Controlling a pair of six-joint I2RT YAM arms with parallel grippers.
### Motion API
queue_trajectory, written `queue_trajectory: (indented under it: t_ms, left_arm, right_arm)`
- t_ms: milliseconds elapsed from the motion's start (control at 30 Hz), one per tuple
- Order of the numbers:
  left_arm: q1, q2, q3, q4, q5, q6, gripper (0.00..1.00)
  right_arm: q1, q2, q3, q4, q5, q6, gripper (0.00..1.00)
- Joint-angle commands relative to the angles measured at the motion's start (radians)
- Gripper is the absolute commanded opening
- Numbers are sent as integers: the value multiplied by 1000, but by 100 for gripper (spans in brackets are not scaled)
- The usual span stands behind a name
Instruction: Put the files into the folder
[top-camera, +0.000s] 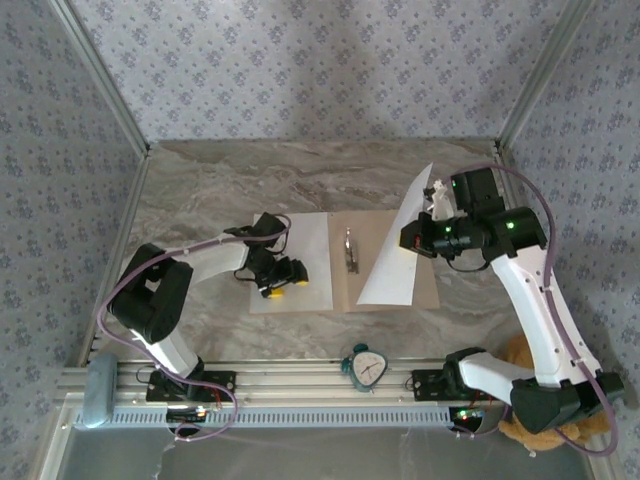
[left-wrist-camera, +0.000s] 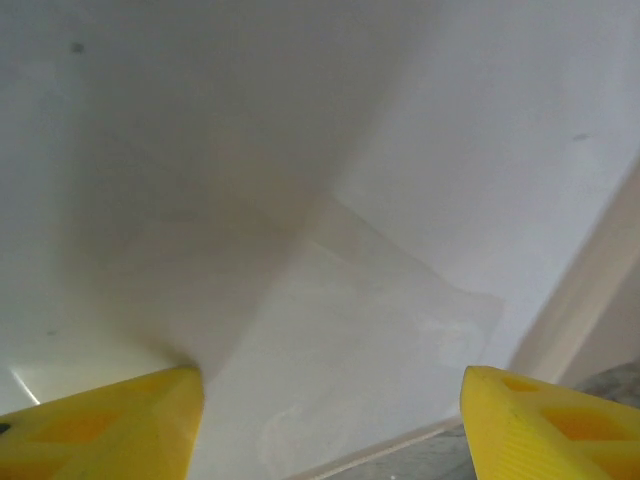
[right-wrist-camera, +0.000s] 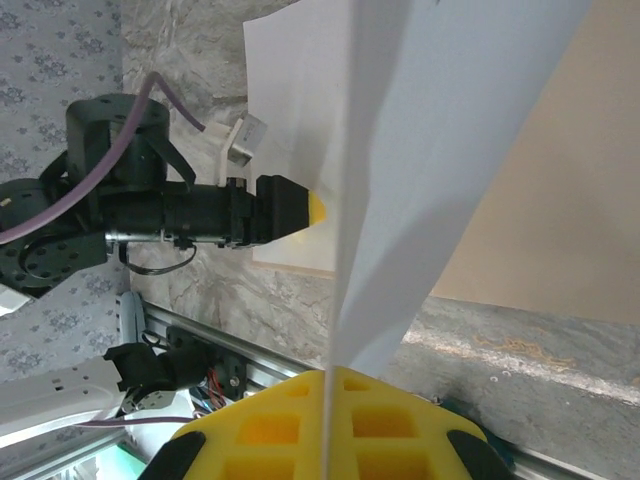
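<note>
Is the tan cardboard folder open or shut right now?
Open. The flat tan-brown cardboard folder lies spread flat, its metal clip exposed along the spine, one white paper sheet lying on its left half.

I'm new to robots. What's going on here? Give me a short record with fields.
folder: open flat on the table, metal clip at its spine
flat sheet: lies on the folder's left half
raised sheet: tilted up over the right half
left gripper: open, over the flat sheet
right gripper: shut on the raised sheet's edge
</note>
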Motion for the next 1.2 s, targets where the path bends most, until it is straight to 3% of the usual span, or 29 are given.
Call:
queue_trajectory:
  t_ms: [0,467,700,867,1067,1167]
  left_arm:
    - [31,-4,-52,1,-37,33,70]
    - [217,-158,-197,-56,-75,96,70]
    - [247,-197,-200,-87,-75,112,70]
    - [248,-201,-188,-102,-72,117,70]
    - [252,-203,-185,-116,-82,120,70]
    - [252,-202,-185,-118,-76,118,70]
  right_arm:
    - [-3,18,9,39,-41,-13,0]
    - [99,130,15,268,-143,78,0]
    - [177,193,46,347,-147,93,0]
    - [130,165,-101,348,-77,38,0]
    - [69,167,-394,558,-53,45,0]
    - [53,222,-454,585,-48,16,0]
